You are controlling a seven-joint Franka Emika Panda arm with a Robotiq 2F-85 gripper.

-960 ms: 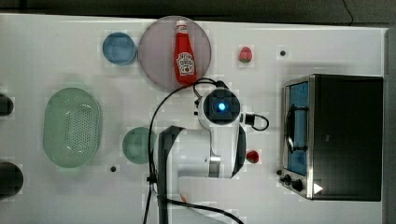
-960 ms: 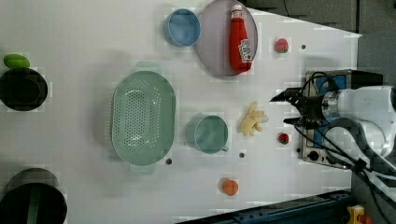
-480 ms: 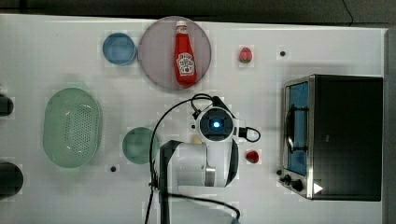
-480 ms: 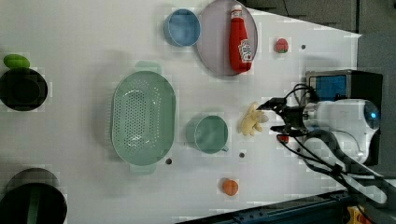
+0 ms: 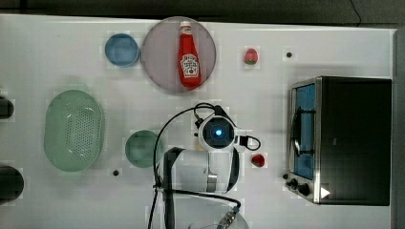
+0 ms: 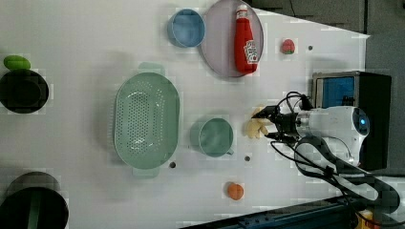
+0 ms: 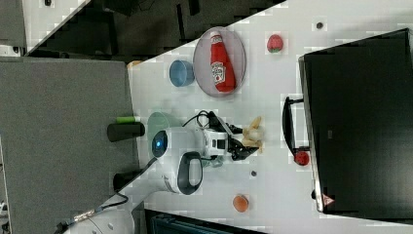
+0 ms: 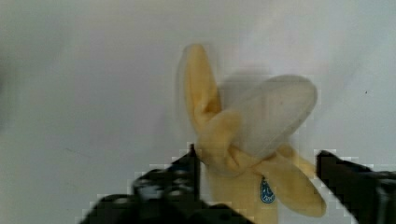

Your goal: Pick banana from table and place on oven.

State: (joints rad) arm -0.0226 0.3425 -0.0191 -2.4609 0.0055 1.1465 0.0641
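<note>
The pale yellow banana (image 6: 255, 128) lies on the white table (image 5: 286, 86) with its peel lobes splayed, between the teal cup and the oven (image 5: 353, 138). My gripper (image 6: 268, 124) is open and down at the banana, one black finger on each side of it. In the wrist view the banana (image 8: 252, 140) sits between the two fingers (image 8: 187, 168) of the gripper (image 8: 259, 157). The right view shows the banana (image 7: 253, 132) just ahead of the gripper (image 7: 243, 141). The oven (image 7: 360, 122) stands shut, its black top bare. In the top view my arm covers the banana.
A ketchup bottle (image 5: 189, 55) lies on a grey plate (image 5: 153, 47) beside a blue bowl (image 5: 122, 50). A green colander (image 5: 74, 130) and a teal cup (image 5: 142, 149) lie at the top view's left. A small red fruit (image 5: 258, 160) sits by the oven, and an orange fruit (image 6: 234, 191) near the table edge.
My arm has moved away from the oven, toward the left view's left, and come down on the banana; the open fingers now straddle it. The banana has not moved.
</note>
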